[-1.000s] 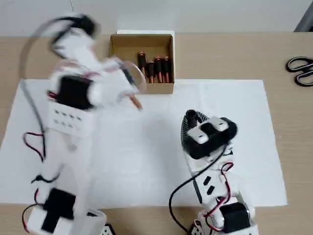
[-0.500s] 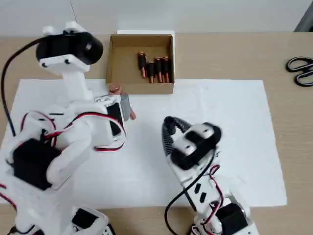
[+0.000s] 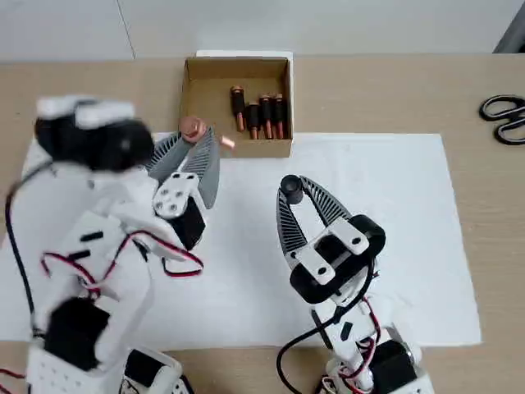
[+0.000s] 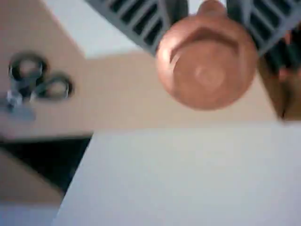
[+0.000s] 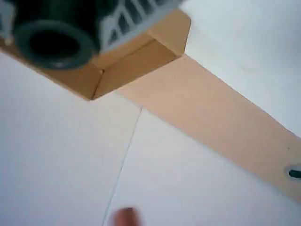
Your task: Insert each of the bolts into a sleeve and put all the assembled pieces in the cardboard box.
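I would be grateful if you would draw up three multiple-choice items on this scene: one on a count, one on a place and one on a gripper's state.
1. How many copper-and-black assembled pieces lie in the brown cardboard box?
A. two
B. four
C. six

2. Where are the black-handled scissors?
A. inside the box
B. on top of the sheet
C. on the bare wooden table, right of the white paper sheet

3. What state is the right gripper in?
A. shut on a black cylindrical sleeve
B. open and empty
C. shut on the scissors

Answers:
1. B, since four pieces lie side by side in the box.
2. C, since the scissors rest on bare wood beyond the sheet's edge.
3. A, since the sleeve sits pinched at the gripper's tips.
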Controlling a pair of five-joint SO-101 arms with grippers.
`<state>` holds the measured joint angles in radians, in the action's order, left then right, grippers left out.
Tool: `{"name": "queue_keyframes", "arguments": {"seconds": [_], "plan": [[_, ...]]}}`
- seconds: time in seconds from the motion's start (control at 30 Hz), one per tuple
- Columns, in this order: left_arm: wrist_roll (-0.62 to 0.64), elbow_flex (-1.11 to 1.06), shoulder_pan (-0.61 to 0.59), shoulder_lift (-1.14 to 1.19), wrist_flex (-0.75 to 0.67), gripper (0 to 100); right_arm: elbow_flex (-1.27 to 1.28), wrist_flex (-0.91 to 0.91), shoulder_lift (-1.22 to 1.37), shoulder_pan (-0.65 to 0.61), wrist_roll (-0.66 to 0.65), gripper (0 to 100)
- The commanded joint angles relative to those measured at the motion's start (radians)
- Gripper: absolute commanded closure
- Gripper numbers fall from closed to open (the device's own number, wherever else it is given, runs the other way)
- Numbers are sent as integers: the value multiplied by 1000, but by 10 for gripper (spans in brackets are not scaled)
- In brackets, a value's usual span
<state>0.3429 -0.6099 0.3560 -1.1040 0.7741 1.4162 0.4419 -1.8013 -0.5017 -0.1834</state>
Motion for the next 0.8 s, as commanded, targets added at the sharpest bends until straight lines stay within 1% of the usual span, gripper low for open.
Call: {"name": "queue_keyframes", "arguments": {"seconds": [0.0, 0.03, 0.13, 0.23, 0.27, 0.43, 0.53, 0.6, 0.7, 0.77], "plan": [[-8, -203, 35, -83, -381, 994, 28, -25, -15, 10, -8, 994], [-8, -216, 57, -80, -410, 994, 46, -27, -15, 5, -8, 994], [-8, -220, 121, -44, -413, 994, 54, -27, -15, 7, -6, 994], [-9, -211, 133, 3, -404, 994, 57, -27, -15, 8, -5, 994], [-11, -199, 133, 17, -381, 994, 57, -27, -15, 8, -5, 994], [-84, -48, 138, 66, -135, 994, 58, -70, -15, 12, -8, 994], [-86, 62, 138, 84, -44, 994, 71, -77, -13, 12, -8, 994], [-86, 116, 140, 103, 41, 994, 114, -99, -13, 12, -9, 994], [-84, 191, 140, 129, 166, 994, 175, -162, -13, 12, -9, 994], [-83, 236, 143, 141, 199, 994, 207, -216, -13, 12, -11, 994]]}}
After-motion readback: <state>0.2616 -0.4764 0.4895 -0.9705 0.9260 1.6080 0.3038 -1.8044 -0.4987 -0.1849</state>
